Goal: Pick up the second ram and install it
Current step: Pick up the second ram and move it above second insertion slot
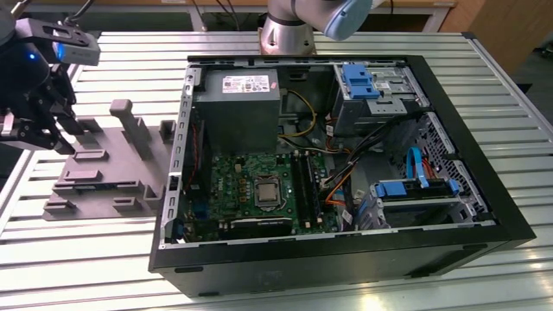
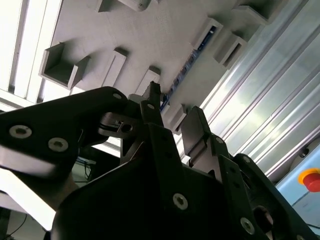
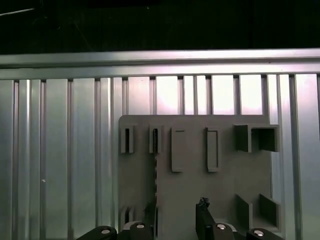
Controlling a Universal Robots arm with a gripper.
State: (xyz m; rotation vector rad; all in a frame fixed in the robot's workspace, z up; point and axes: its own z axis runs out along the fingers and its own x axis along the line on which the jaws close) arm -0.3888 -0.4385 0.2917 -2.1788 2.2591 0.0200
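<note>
The second ram (image 2: 191, 60) stands on edge in a slot of the grey moulded holder block (image 1: 103, 170), as a thin dark blue-green strip; the first wrist view shows it as a narrow dark line (image 3: 155, 175). My gripper (image 1: 39, 137) hangs over the block's end at the exterior view's left. In both wrist views its black fingers stand apart with nothing between them (image 2: 175, 120) (image 3: 176, 219). It is above the block and close to the ram's near end, touching neither. The open computer case (image 1: 484, 214) holds the green motherboard (image 1: 250, 175) with its long black sockets (image 1: 302, 188).
The holder block has several raised posts and pockets (image 3: 260, 139). The grey power supply (image 1: 237, 107) and blue drive bays (image 1: 363, 81) fill the case's far side, with loose cables beside the sockets. The ribbed metal table (image 1: 87, 259) runs around everything.
</note>
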